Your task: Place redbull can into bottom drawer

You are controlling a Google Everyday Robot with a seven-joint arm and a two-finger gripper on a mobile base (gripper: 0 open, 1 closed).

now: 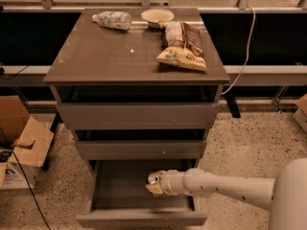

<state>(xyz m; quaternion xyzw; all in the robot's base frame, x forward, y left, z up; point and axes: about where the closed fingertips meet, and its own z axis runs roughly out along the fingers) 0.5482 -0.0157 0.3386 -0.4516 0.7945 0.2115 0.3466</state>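
The bottom drawer [110,214] is pulled open below two shut drawers of the grey-brown cabinet. My gripper [154,184] reaches in from the right over the drawer's right half. It is shut on the redbull can [154,178], whose shiny silver top shows just above the fingers. The can is held upright inside the drawer's opening, near its back right part. The can's lower body is hidden by the gripper.
On the cabinet top [100,56] lie a clear plastic bottle [112,19], a pale bowl [157,17] and a chip bag [183,46]. A cardboard box [21,147] sits on the floor at left. A cable [244,51] hangs at right.
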